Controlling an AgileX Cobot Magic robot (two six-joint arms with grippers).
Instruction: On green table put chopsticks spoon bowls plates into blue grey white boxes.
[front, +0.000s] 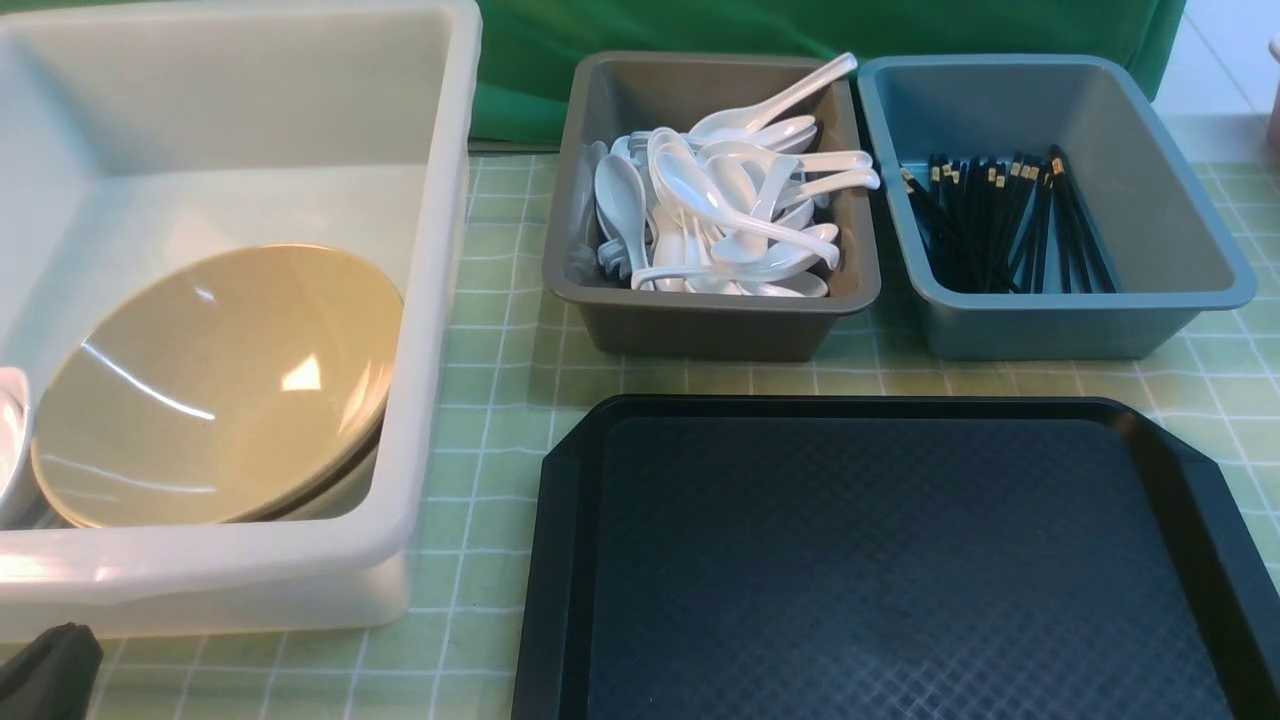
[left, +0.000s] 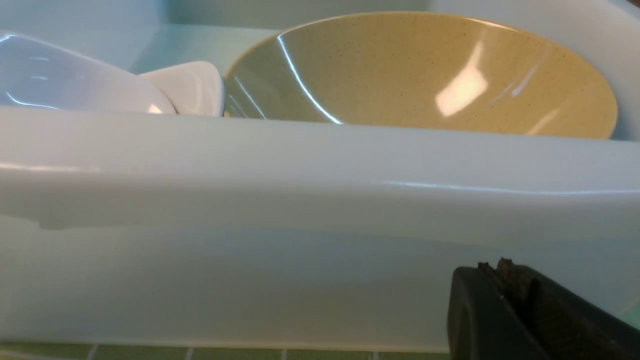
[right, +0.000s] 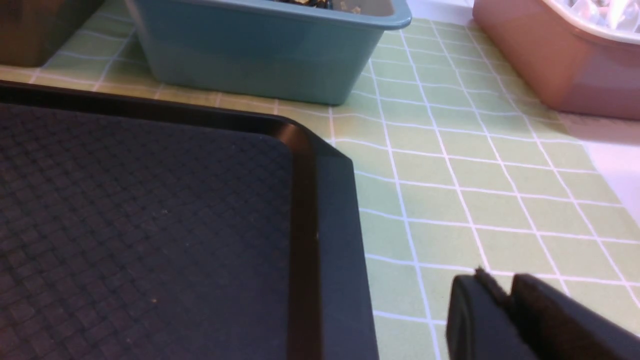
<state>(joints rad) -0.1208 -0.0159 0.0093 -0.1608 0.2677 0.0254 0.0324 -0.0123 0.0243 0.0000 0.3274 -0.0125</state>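
Observation:
On the green table (front: 500, 400) stands the white box (front: 440, 300), holding stacked tan bowls (front: 220, 390) and white plates (left: 75, 80) beside them. White spoons (front: 720, 200) fill the grey box (front: 700, 325). Black chopsticks (front: 1010, 225) lie in the blue box (front: 1050, 325). My left gripper (left: 492, 265) is shut and empty, low in front of the white box's near wall (left: 300, 200). My right gripper (right: 500, 282) hovers over the table to the right of the tray, fingers slightly apart with nothing between them; the front view does not show it.
A flat black tray (front: 880, 560) with nothing on it fills the near middle, in front of the grey and blue boxes. A pink bin (right: 560, 65) stands at the far right. A dark green backdrop (front: 700, 30) hangs behind.

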